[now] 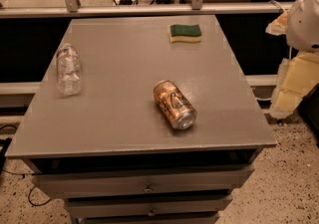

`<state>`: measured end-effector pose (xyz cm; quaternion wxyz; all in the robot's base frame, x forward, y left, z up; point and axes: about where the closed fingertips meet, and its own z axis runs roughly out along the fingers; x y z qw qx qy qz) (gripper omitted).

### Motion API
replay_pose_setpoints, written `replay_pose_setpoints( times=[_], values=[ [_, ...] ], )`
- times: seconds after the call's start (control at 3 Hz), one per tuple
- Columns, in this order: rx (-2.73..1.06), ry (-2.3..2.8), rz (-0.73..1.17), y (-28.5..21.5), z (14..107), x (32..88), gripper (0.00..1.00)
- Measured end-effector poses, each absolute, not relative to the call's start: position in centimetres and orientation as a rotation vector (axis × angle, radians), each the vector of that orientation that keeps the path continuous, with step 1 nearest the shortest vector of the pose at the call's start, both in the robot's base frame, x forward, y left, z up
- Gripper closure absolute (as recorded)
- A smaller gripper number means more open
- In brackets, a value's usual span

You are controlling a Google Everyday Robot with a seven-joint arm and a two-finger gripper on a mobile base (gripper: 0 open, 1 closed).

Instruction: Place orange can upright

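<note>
The orange can (174, 104) lies on its side on the grey table top (124, 68), right of the middle and toward the front. Its silver end faces the front right. It is shiny orange-copper with dark lettering. My gripper (294, 81) is at the far right of the view, beyond the table's right edge, with its pale yellow parts below a white arm housing (306, 16). It is well apart from the can and holds nothing that I can see.
A clear plastic water bottle (68, 69) lies on its side near the table's left edge. A green and yellow sponge (185, 33) sits at the back right. Drawers (147, 184) are below the front edge. A rail (149, 10) runs behind the table.
</note>
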<state>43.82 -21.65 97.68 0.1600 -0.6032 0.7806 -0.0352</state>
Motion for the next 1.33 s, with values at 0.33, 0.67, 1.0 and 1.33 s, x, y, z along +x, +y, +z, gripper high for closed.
replay_pose_setpoints(
  times=[0.33,0.67,1.0,1.33],
  values=[
    [-1.723,2.23,-0.101,-21.6,97.7,43.8,0.0],
    [-1.7,2.224,-0.082,-20.6,97.6,44.5,0.0],
    [-1.673,2.247,0.076,-16.3,95.8,45.7,0.0],
    [-1.563,2.315,0.261,-11.0,95.1,47.0,0.0]
  ],
)
